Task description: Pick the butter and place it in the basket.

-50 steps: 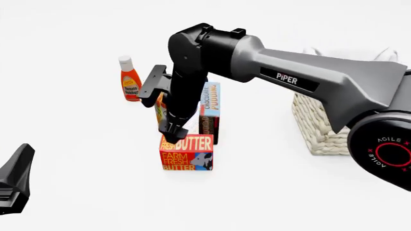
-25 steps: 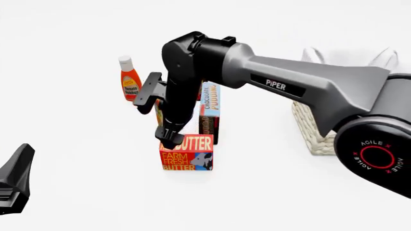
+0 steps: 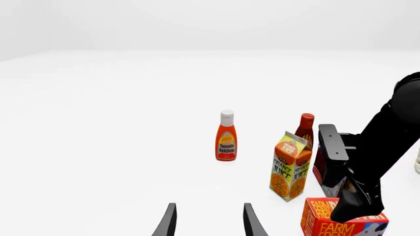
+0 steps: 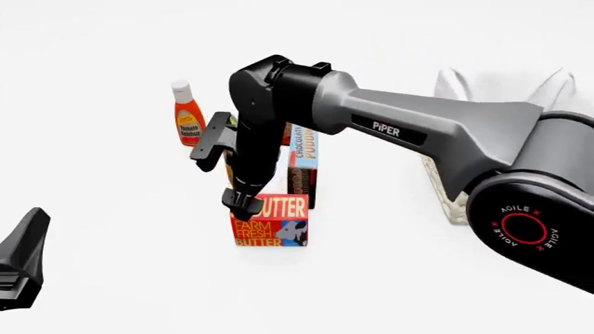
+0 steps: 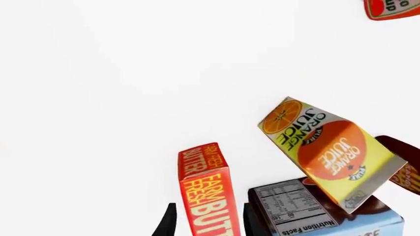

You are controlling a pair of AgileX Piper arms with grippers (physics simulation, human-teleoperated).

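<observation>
The butter [image 4: 275, 224], a squat red-orange carton, stands on the table in front of the other groceries. My right gripper [image 4: 243, 204] has come down onto its left end. In the right wrist view the butter [image 5: 207, 196] sits between the two dark fingers of the right gripper [image 5: 208, 223], which are open and spread wider than the carton. The basket [image 4: 444, 196] is at the right, mostly hidden behind my right arm, with its white liner [image 4: 496, 83] showing above. My left gripper [image 3: 208, 223] is open and holds nothing, low at the near left [image 4: 23, 261].
A tomato ketchup bottle [image 4: 188, 118] stands at the back left. The orange juice carton [image 3: 290, 167] and the chocolate pudding box [image 4: 302, 161] stand close behind the butter. A dark red bottle [image 3: 306, 127] is behind the juice.
My right arm has swung slightly left and the gripper has sunk lower, down over the butter's left end. The left gripper and the groceries have not moved.
</observation>
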